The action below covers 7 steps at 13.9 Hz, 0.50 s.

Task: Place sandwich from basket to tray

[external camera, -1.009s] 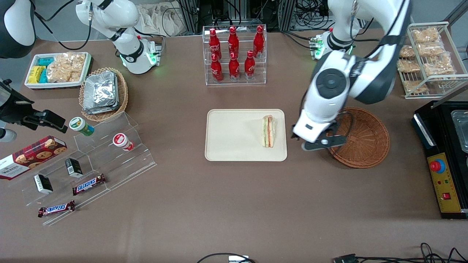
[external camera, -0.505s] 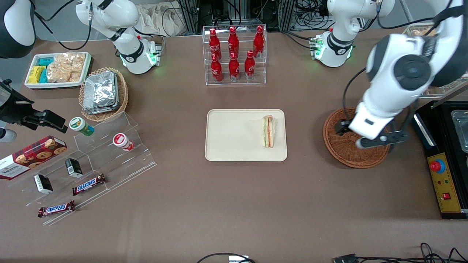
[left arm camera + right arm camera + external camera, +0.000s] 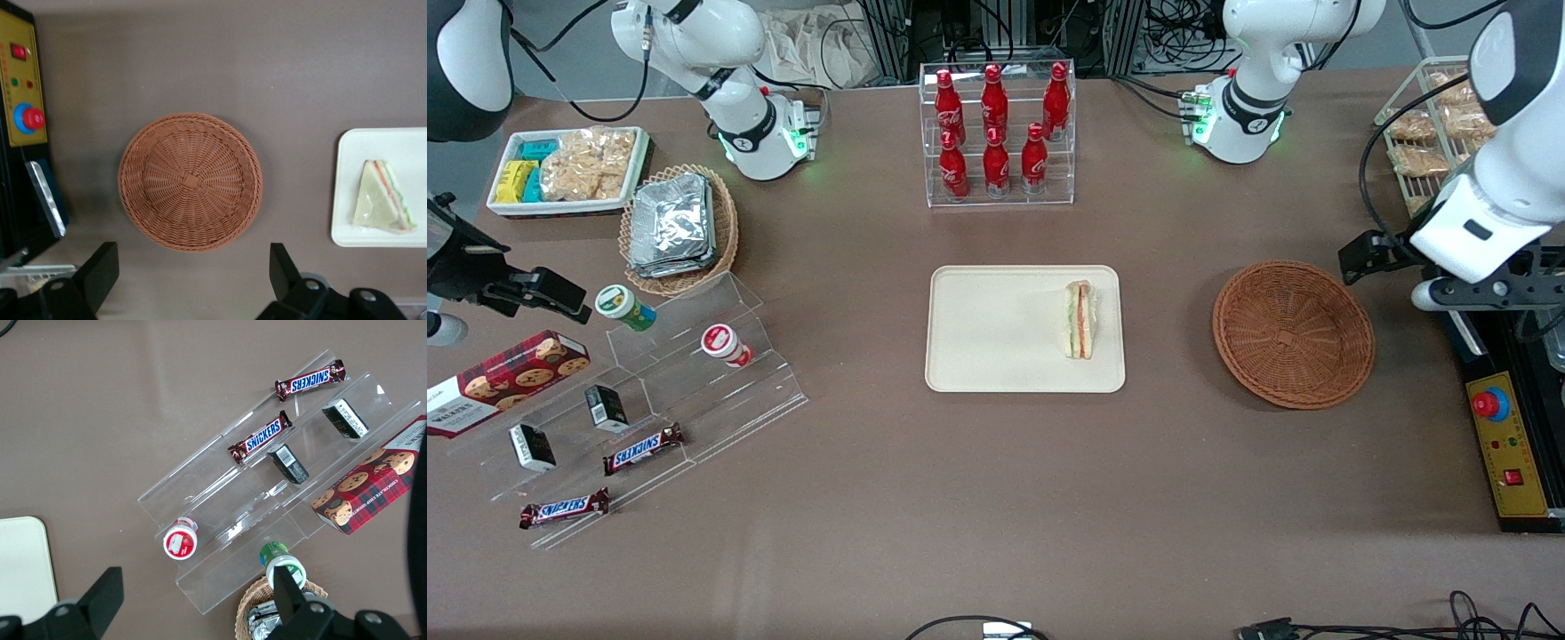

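Observation:
The sandwich (image 3: 1080, 318) lies on the cream tray (image 3: 996, 329), near the tray edge that faces the basket. It also shows in the left wrist view (image 3: 383, 200) on the tray (image 3: 350, 160). The reddish-brown wicker basket (image 3: 1294, 333) is empty and also shows in the left wrist view (image 3: 191, 181). My left gripper (image 3: 1392, 276) hangs high above the table, beside the basket toward the working arm's end, near the black control box. In the wrist view the gripper (image 3: 192, 280) is open wide and holds nothing.
A black control box with a red button (image 3: 1507, 436) and a wire rack of snack bags (image 3: 1449, 133) stand at the working arm's end. A cola bottle rack (image 3: 996, 124) stands farther from the camera than the tray. A tan basket of foil packs (image 3: 680, 227) and clear acrylic shelves (image 3: 694, 373) lie toward the parked arm's end.
My left gripper has swung from between tray and basket, over the basket, out toward the working arm's end of the table. The sandwich has stayed on the tray.

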Each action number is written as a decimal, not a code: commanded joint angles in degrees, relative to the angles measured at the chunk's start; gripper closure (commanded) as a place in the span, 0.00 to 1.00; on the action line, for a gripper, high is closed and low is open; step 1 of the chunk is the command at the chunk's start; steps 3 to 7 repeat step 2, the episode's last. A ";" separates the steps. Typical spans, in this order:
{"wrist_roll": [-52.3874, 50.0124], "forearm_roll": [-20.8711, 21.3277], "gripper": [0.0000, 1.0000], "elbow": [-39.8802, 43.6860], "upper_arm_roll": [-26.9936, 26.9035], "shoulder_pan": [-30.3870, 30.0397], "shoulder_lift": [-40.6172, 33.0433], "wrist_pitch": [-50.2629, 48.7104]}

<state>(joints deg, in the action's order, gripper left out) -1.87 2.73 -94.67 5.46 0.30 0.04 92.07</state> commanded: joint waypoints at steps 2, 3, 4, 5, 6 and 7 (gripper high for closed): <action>3.89 -2.28 0.00 0.71 0.78 -2.05 -1.36 -1.54; 3.89 -2.28 0.00 0.71 0.78 -2.05 -1.36 -1.54; 3.89 -2.28 0.00 0.71 0.78 -2.05 -1.36 -1.54; 3.89 -2.28 0.00 0.71 0.78 -2.05 -1.36 -1.54; 3.89 -2.28 0.00 0.71 0.78 -2.05 -1.36 -1.54; 3.89 -2.28 0.00 0.71 0.78 -2.05 -1.36 -1.54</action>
